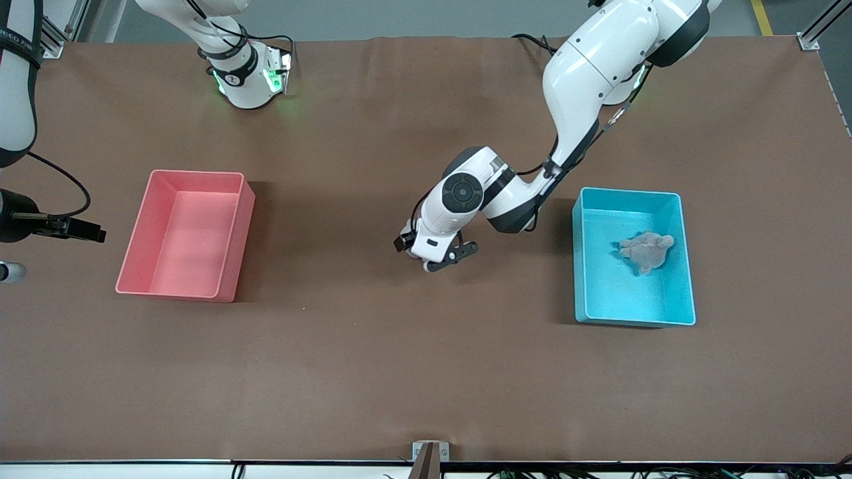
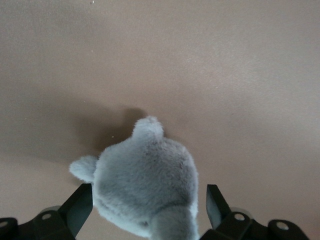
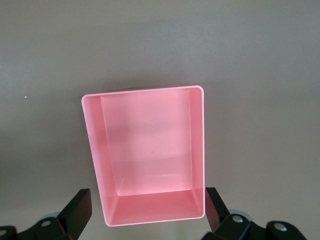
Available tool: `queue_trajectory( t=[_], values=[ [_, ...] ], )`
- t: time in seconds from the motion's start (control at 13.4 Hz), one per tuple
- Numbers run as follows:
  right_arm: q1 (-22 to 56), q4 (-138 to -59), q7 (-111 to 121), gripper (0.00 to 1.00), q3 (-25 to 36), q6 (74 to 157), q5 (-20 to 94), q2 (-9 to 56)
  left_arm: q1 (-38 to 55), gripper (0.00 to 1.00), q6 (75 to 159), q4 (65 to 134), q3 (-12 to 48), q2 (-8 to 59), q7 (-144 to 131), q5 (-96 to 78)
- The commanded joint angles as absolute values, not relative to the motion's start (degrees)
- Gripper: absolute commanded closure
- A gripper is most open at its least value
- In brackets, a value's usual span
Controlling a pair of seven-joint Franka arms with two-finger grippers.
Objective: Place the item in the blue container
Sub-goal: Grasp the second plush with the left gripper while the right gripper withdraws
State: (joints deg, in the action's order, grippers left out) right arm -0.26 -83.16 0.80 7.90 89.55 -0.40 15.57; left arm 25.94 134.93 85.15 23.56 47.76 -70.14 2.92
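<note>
The blue container (image 1: 619, 299) stands at the left arm's end of the table, and a grey plush toy (image 1: 645, 251) lies in it. My left gripper (image 1: 442, 261) is low over the middle of the table, beside that container and apart from it. In the left wrist view another grey plush toy (image 2: 145, 175) lies on the brown table between the fingers of the left gripper (image 2: 150, 200), which is open around it. The hand hides this toy in the front view. My right gripper (image 3: 147, 205) hangs open and holds nothing, high above the pink-red bin (image 3: 150, 150).
The pink-red bin (image 1: 186, 233) stands at the right arm's end of the table, with nothing in it. Brown table surface (image 1: 399, 372) stretches between the two bins and toward the front camera. A small mount (image 1: 429, 456) sits at the table's near edge.
</note>
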Motion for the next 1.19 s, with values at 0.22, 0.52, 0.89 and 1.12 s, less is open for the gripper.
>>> queue_trajectory(
  t=[0.22, 0.52, 0.89, 1.12],
  values=[
    [-0.8, -82.9, 1.1, 0.0, 6.6, 88.2, 1.6, 15.2, 27.3, 0.01, 135.1, 83.7, 22.8, 49.7, -70.6, 3.2],
    [1.6, -80.4, 0.9, 0.0, 6.7, 88.2, 0.9, 15.6, 27.2, 0.34, 135.1, 83.7, 22.8, 49.7, -70.1, 3.2],
    [1.1, -79.5, 1.1, 0.0, 6.8, 88.1, 0.8, 15.6, 26.9, 0.74, 135.0, 83.7, 22.8, 48.9, -70.2, 3.4],
    [-0.3, -77.9, 1.2, 0.0, 6.9, 87.6, 1.0, 15.6, 25.9, 0.77, 134.1, 83.6, 22.9, 45.7, -70.2, 3.6]
  ],
)
